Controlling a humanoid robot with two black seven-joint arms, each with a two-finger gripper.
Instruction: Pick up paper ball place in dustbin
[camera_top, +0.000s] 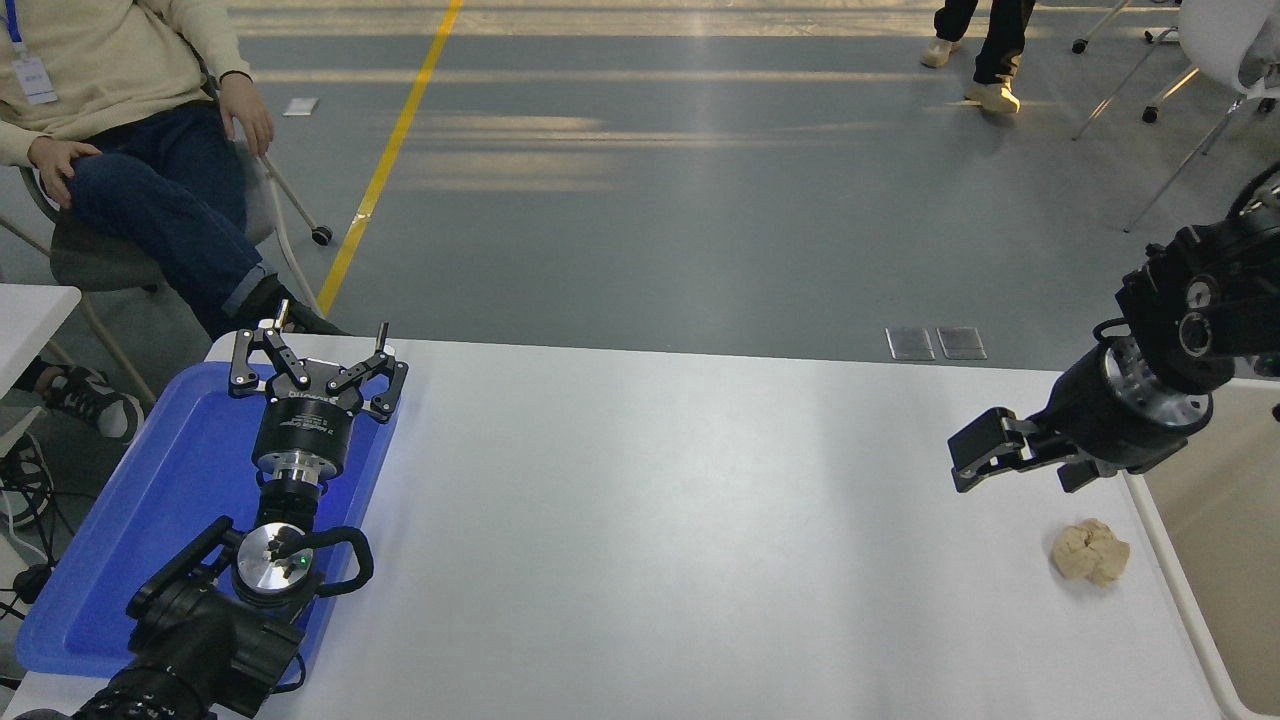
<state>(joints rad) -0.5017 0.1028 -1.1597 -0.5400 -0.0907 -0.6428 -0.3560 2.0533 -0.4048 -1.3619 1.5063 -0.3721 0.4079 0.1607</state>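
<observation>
Paper ball (1090, 553) at lower right looks light and crushable; grip its middle gently. Right gripper (985, 462) above, fingers apart; left gripper (316, 368) spread too.

- The paper ball (1090, 553), at about four o'clock on the table, is seen as crumpled beige paper, rough and matt, with deep creases.
- The table (650, 520) is shown with a smooth white top of a satin finish; a soft band of light is reflected across it.
- The dustbin (1165, 560), at three o'clock, is edged by a smooth pale cream rim that looks like plastic; its inside is matt beige.
- The blue tray (150, 500), at nine o'clock, is seen as glossy smooth plastic.
- The left gripper (318, 372) is made of matt black parts, with a bright machined metal ring behind it.
- The right gripper (1010, 460) is finished in matt black, with a silvery metal flange at its wrist.
</observation>
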